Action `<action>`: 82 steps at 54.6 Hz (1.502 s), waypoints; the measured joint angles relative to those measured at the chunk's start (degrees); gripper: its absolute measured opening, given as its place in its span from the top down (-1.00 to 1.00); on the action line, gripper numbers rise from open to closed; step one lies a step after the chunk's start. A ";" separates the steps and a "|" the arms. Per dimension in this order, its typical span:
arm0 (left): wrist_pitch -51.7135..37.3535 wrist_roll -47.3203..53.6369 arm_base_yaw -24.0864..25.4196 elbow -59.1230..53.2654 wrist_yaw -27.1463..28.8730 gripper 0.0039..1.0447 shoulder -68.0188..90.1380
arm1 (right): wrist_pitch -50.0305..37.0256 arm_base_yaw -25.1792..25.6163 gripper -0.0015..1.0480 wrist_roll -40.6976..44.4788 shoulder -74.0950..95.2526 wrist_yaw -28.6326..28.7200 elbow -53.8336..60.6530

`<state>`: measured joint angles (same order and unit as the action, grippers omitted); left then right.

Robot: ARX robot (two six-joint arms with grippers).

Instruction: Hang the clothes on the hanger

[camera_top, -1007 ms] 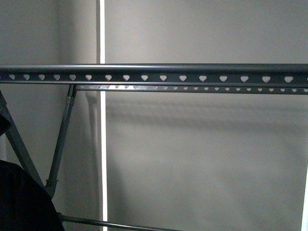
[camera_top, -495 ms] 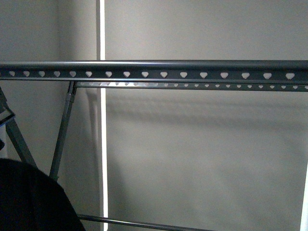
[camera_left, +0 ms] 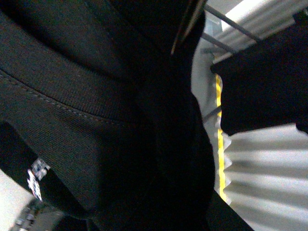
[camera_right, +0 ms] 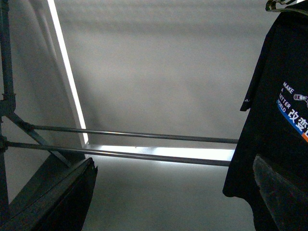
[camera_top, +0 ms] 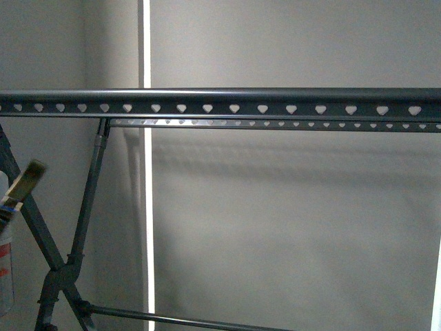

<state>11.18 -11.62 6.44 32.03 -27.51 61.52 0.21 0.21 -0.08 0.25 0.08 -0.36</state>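
Hanging at the edge of the right wrist view, the shirt [camera_right: 274,120] shows blue and white lettering and covers the ends of the lower bars of the rack [camera_right: 134,136]. Black cloth fills the left wrist view; whether the left gripper grips it, I cannot tell. The right gripper [camera_right: 174,163] spreads wide, holding nothing.

On my front feed a pale grey wall [camera_top: 289,227] filled the frame, cut by a bright vertical light strip [camera_top: 147,41] left of centre. At the left edge, just below the middle, I saw what looked like a paintbrush [camera_top: 21,183], blurred and tilted bristles-up. Under it stood a white container [camera_top: 5,269] with red marks, mostly cropped. The right wrist feed showed a small shiny clothes hanger [camera_right: 284,4], barely in frame. The left wrist feed caught a yellow strip [camera_left: 221,154] against a pale ribbed surface [camera_left: 269,168].
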 joint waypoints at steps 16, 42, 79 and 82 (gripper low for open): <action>5.51 44.35 1.88 13.86 -9.16 0.93 6.69 | 0.00 0.00 -0.86 0.00 0.00 0.00 0.00; -12.00 91.27 -12.74 34.07 -13.07 0.93 24.52 | 0.00 0.00 -0.86 0.00 0.00 0.00 0.00; -13.07 107.06 -21.92 35.58 -11.06 0.93 28.28 | 0.00 0.00 -0.86 0.00 0.00 0.04 0.00; -13.07 107.08 -21.88 35.58 -11.06 0.93 28.28 | 0.00 0.00 -0.86 0.00 0.00 0.02 0.00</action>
<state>-1.89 95.46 -15.44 67.61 -38.57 89.80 0.21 0.21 -0.08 0.25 0.10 -0.36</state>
